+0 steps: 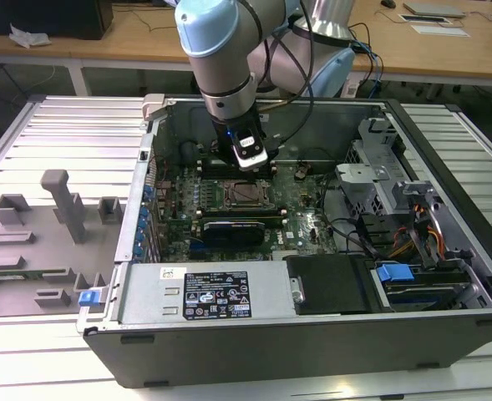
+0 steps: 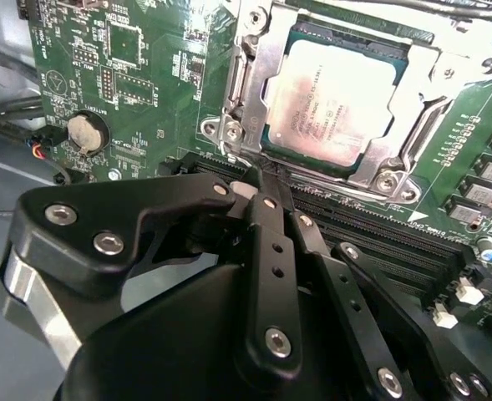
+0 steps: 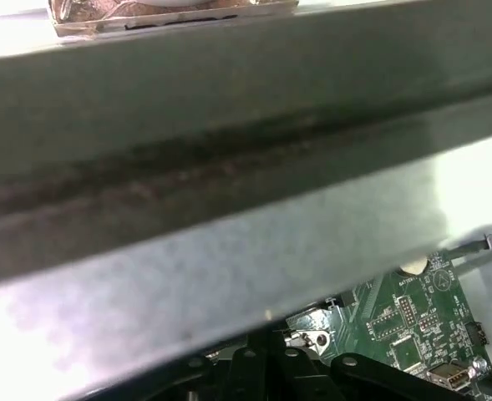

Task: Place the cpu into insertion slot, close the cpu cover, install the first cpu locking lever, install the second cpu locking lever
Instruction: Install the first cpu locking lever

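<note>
The cpu (image 2: 329,104) is a flat square chip with a pale, silvery-beige metal top that looks slightly smudged and carries faint print; it lies seated in the insertion slot (image 2: 289,149), whose dark rim shows as a thin band around the chip's edges. The cpu cover (image 2: 250,79), a thin frame of bright stamped metal with a square window, lies down flat around the chip, with shiny screws at its corners. Around it spreads the green circuit board (image 2: 137,75), matte and busy with tiny parts, with a round silver coin battery (image 2: 87,132) to one side and long black card slots (image 2: 371,230) running between the socket and the gripper. The gripper (image 2: 261,180) is built of black, smooth linkage bars held by bright rivets; in the second wrist view its fingers are pressed together with nothing between them, the tips just beside the near edge of the cover frame, close to the chip but not on it. In the exterior view the grey-blue arm (image 1: 216,50) reaches down into the open metal computer case (image 1: 312,334), its gripper (image 1: 251,163) hanging just above the socket (image 1: 247,194).
</note>
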### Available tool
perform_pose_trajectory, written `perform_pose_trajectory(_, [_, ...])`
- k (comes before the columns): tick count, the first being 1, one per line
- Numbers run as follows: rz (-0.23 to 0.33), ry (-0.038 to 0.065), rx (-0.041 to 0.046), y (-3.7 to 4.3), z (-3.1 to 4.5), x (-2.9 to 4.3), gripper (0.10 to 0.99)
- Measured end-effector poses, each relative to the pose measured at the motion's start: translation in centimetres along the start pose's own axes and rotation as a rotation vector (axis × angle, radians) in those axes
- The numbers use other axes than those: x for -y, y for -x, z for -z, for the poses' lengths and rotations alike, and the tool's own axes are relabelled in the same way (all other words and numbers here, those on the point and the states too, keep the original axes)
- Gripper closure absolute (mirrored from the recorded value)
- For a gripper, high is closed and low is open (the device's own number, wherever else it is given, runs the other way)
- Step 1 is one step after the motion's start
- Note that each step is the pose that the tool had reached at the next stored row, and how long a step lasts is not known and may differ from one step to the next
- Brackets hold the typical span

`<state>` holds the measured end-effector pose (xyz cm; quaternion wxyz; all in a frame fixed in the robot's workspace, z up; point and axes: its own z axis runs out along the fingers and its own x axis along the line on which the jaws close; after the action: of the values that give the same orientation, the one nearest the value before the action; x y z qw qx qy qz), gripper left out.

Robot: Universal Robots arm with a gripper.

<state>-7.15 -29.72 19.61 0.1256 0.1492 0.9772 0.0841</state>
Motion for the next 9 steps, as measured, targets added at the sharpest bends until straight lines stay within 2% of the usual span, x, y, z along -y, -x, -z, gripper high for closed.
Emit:
perform_pose_trajectory(2, [0.000, 0.000, 0.0004, 0.06, 0.26, -0.06, 0.980])
perform_pose_trajectory(4, [0.001, -0.006, 0.0020, 0.15, 0.68, -0.14, 0.980])
perform_pose_trajectory(9, [0.006, -0.037, 0.0113, 0.32, 1.37, -0.29, 0.980])
